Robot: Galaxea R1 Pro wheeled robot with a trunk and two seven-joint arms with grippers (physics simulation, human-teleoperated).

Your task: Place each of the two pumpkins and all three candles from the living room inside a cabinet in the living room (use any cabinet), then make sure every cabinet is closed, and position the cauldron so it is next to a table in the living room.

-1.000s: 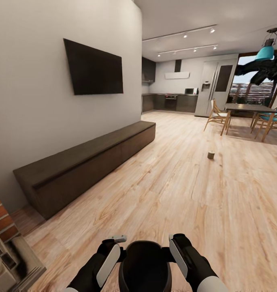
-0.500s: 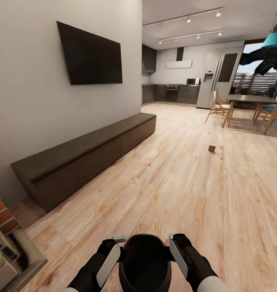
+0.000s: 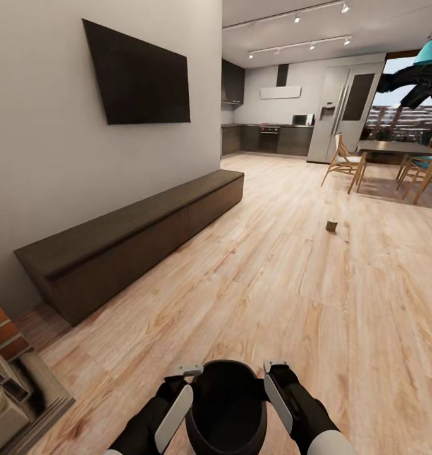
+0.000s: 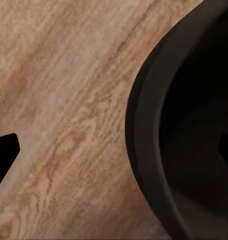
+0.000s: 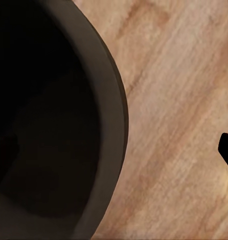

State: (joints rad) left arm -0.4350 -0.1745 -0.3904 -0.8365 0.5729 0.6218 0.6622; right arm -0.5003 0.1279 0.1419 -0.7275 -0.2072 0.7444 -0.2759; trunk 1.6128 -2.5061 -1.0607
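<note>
Two grippers are bracketing a black cauldron (image 3: 226, 407) low in the head view, the left gripper (image 3: 181, 388) against its left flank and the right gripper (image 3: 276, 385) against its right flank. Each wrist camera is looking past a dark finger tip (image 4: 4, 152) at the pot's curved rim (image 5: 111, 100) with plank floor (image 3: 292, 303) beyond. Both arms appear to be coming down over the rim of the pot, which still stands on the floor, though whether either gripper's own fingers are spread or closed cannot be told from these views.

One candle (image 3: 331, 225) is sitting upright on the bare floor ahead and to the right of the cauldron, well apart from it and nearer the right arm's side. The cabinet (image 3: 131, 243) is running long and low along the left wall under a dark television (image 3: 140, 79), its long axis stretching away from the robot toward the kitchen, its fronts all flush and closed. A dining table (image 3: 399, 149) with chairs is standing far ahead on the right, beyond the candle.

Judging from this layout, the cauldron is still to be hauled toward a table, and the path toward the one in sight is lying forward and to the right, past the candle, with the cabinet staying off to the left.
</note>
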